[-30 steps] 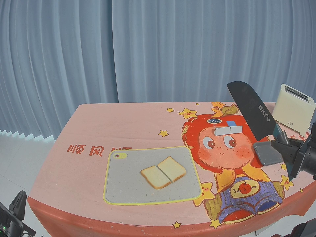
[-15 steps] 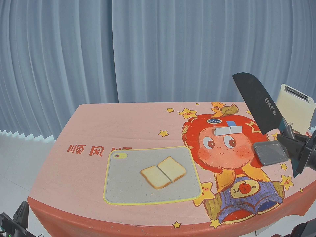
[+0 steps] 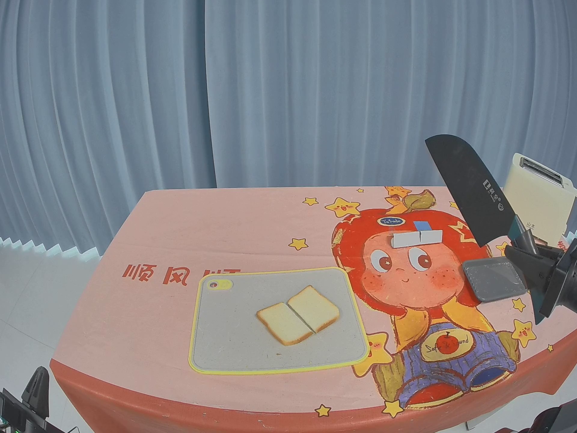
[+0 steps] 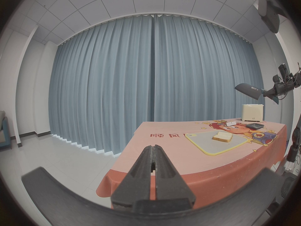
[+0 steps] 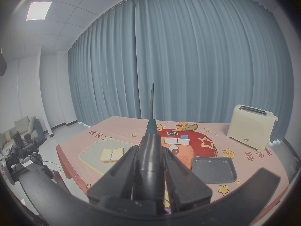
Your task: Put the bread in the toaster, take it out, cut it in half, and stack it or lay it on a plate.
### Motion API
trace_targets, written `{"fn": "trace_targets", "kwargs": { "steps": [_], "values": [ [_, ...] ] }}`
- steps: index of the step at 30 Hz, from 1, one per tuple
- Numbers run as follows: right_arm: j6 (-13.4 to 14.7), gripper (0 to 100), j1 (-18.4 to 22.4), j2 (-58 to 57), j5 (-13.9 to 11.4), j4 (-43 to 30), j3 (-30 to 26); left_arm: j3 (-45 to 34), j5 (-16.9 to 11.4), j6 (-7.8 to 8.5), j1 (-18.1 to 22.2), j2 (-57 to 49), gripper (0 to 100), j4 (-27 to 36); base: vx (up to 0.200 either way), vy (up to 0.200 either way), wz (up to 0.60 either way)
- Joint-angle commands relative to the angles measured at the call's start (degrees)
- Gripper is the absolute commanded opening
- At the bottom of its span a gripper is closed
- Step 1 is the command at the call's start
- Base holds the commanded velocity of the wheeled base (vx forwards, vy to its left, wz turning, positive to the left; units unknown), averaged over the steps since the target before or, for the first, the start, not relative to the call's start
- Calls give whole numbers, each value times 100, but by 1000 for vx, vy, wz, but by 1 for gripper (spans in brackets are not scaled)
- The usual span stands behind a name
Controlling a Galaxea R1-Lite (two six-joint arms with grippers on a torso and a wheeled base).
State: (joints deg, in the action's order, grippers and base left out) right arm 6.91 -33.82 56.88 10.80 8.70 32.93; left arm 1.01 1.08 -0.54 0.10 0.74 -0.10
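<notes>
bread: two pale, brown-crusted bread halves (image 3: pixel 299 315) are lying flat and touching each other, on the middle of the yellow-rimmed grey plastic cutting board (image 3: pixel 228 338).
knife: a black-bladed kitchen knife (image 3: pixel 472 190) is hanging in the air well to the right of the cutting board, its tip pointing up and leaning toward the board.
right gripper: the right gripper (image 5: pixel 150 150) is clenching the knife's handle between both fingers.
left gripper: the left gripper (image 4: pixel 153 165) is sitting low, off the table edge to the near left of the cutting board, with its fingers pressed together on nothing.
tray: a dark grey rectangular tray (image 3: pixel 493 279) is lying right of the cutting board, under the knife.
toaster: a cream-coloured boxy toaster (image 3: pixel 538 196) is standing farther right of and behind the cutting board.
</notes>
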Motion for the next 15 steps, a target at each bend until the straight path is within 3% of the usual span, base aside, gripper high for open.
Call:
{"fn": "trace_targets", "kwargs": {
  "steps": [1, 15],
  "values": [
    [3, 0, 42, 42, 1, 0, -6, -101, -3, 1, 8, -48, 0, 1, 0, 0, 0],
    [-6, 0, 165, 104, 71, 0, -23, -101, -3, 1, -1, -48, 0, 1, 0, 0, 0]
  ]
}}
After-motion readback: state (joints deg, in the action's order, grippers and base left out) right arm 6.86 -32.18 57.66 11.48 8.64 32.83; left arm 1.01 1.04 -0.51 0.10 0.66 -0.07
